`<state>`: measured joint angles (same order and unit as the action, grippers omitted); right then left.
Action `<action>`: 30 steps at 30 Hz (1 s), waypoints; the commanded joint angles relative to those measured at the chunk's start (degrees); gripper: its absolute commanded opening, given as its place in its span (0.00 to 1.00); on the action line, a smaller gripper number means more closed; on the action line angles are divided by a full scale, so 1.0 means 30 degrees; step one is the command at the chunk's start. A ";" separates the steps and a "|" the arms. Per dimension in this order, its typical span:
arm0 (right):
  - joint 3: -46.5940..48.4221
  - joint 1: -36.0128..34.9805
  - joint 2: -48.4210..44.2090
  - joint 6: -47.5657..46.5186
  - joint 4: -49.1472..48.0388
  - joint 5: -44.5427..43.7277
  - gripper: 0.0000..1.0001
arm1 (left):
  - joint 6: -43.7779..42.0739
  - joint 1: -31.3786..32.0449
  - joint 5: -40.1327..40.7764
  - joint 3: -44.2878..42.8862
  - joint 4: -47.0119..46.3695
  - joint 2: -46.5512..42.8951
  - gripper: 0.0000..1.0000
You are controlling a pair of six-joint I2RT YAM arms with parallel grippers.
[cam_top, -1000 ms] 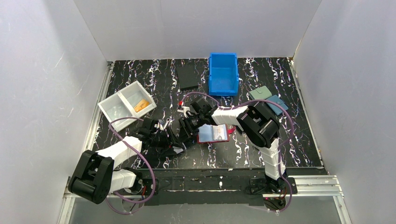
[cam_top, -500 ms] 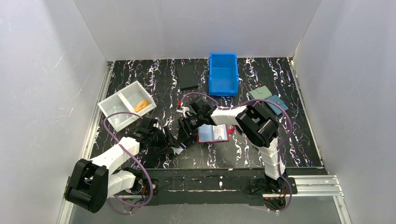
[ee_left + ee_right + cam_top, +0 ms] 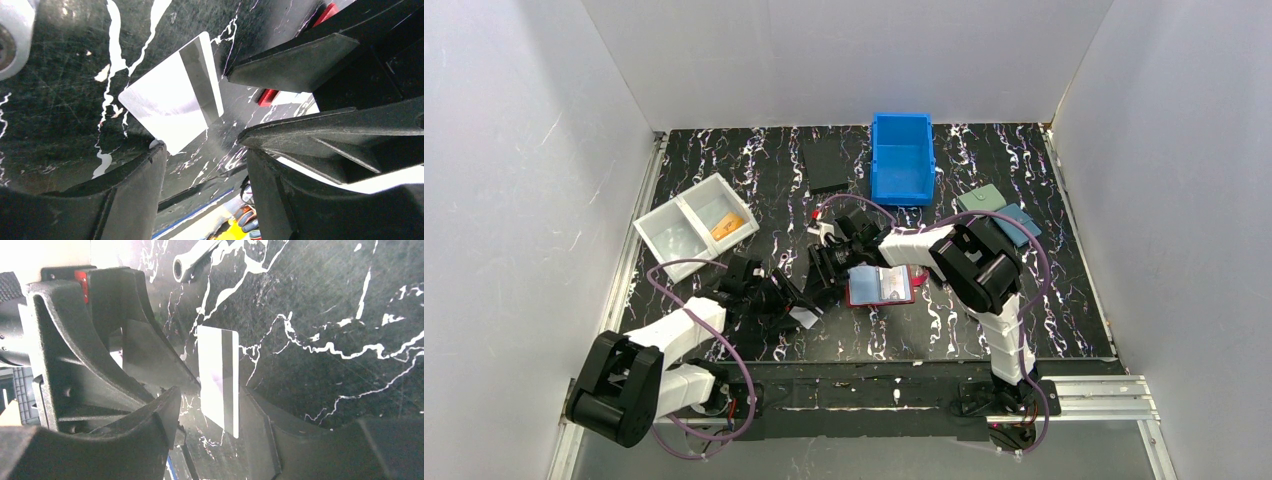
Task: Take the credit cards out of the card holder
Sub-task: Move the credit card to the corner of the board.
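The red card holder (image 3: 882, 285) lies open on the table with its pale pockets up. A whitish credit card (image 3: 803, 318) with a grey stripe lies flat on the table left of the holder. It shows just past my left fingertips (image 3: 172, 100) and between my right fingers (image 3: 218, 377). My left gripper (image 3: 790, 302) (image 3: 202, 150) is open over the card's near corner with nothing between its fingers. My right gripper (image 3: 822, 274) (image 3: 211, 399) is open, facing the left one, straddling the card. An orange credit card (image 3: 726, 226) rests in the white tray (image 3: 671, 238).
A blue bin (image 3: 902, 158) and a black flat case (image 3: 828, 165) stand at the back. A teal wallet (image 3: 981, 200) and a blue wallet (image 3: 1017, 223) lie at the right. A small wrench (image 3: 192, 261) lies on the table beyond the right gripper.
My left arm has shifted a little, its gripper staying low beside the whitish card. The right gripper has edged slightly back. The card and the holder have not moved.
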<state>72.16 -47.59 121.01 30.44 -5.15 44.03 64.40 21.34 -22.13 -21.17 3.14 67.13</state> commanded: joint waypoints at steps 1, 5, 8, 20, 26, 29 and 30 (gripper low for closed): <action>-0.0955 -0.1105 0.1731 0.0434 0.1309 -0.0306 0.60 | 0.0916 -0.0175 0.4388 0.1146 -0.1837 0.0927 0.60; -0.0816 -0.1498 0.2186 0.0761 0.1288 0.0096 0.59 | 0.0668 -0.0187 0.4362 0.1462 -0.2157 0.0224 0.60; -0.0643 -0.1645 0.2347 0.0765 0.1478 0.0301 0.59 | 0.0557 -0.0196 0.4744 0.1594 -0.2130 -0.0477 0.60; 0.0667 -0.1714 0.1573 -0.2849 0.4742 -0.1729 0.58 | 0.2713 -0.0197 0.6748 0.2268 -0.0503 -0.1946 0.60; 0.1374 -0.1714 0.1060 -0.4488 0.6378 -0.3263 0.58 | 0.3226 -0.0188 0.7113 0.2703 -0.0097 -0.3099 0.60; 0.1951 -0.1768 0.0890 -0.5765 0.7656 -0.4627 0.58 | 0.3325 -0.0200 0.7670 0.2720 -0.0033 -0.3122 0.59; 0.2169 -0.1798 0.0884 -0.6196 0.8003 -0.5056 0.58 | 0.3345 -0.0178 0.7619 0.2720 -0.0088 -0.3085 0.59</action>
<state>79.15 -50.24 122.19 21.39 2.76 37.39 73.76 22.13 -14.26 -14.66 -0.45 56.75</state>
